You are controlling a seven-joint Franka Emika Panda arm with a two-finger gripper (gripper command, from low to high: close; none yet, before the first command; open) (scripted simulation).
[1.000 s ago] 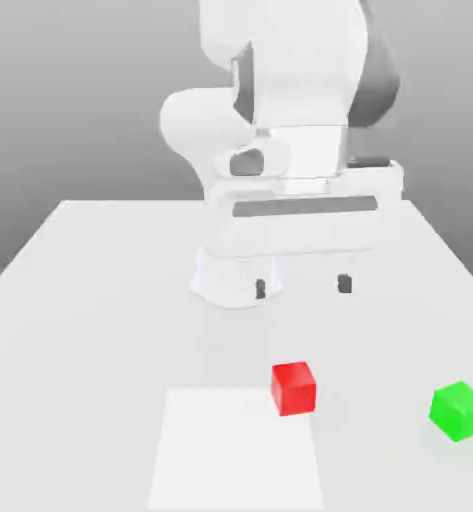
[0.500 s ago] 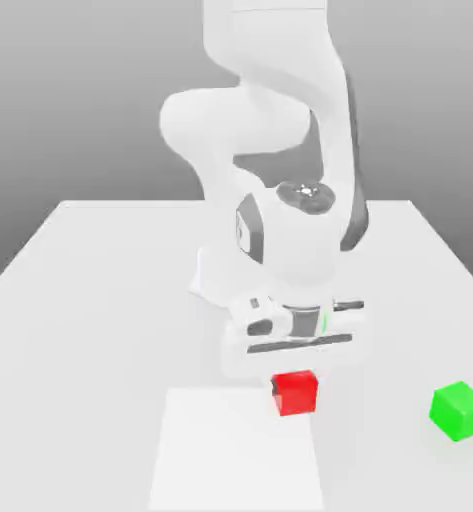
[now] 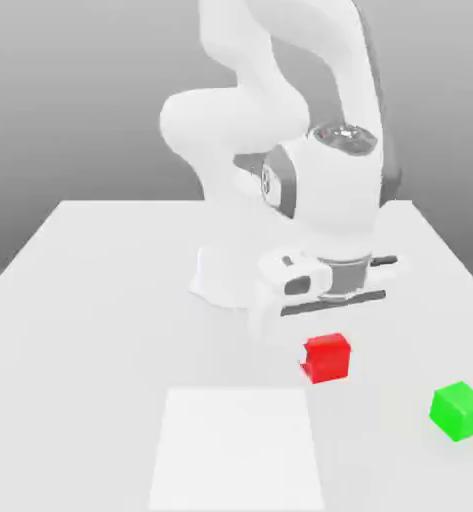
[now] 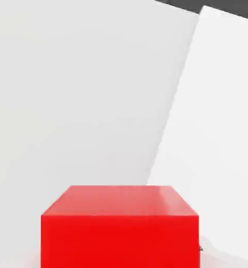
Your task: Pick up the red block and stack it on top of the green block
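The red block (image 3: 327, 358) hangs just under the white hand, a little above the table, with my gripper (image 3: 326, 343) shut on it. Seen from the hand view, the red block (image 4: 119, 225) sits close up between the jaws, its top face showing. The green block (image 3: 460, 410) rests on the table at the exterior view's right, nearer the front edge and apart from the red one. The fingers themselves are hidden by the hand and the block.
A lighter white square patch (image 3: 236, 450) lies on the table at the front, left of the held block. The arm's base (image 3: 230, 280) stands behind it at mid-table. The grey-white table (image 3: 80, 300) extends to the exterior view's left.
The hand came down over the red block and closed on it. The block has since left the patch's corner, moving up and toward the exterior view's right.
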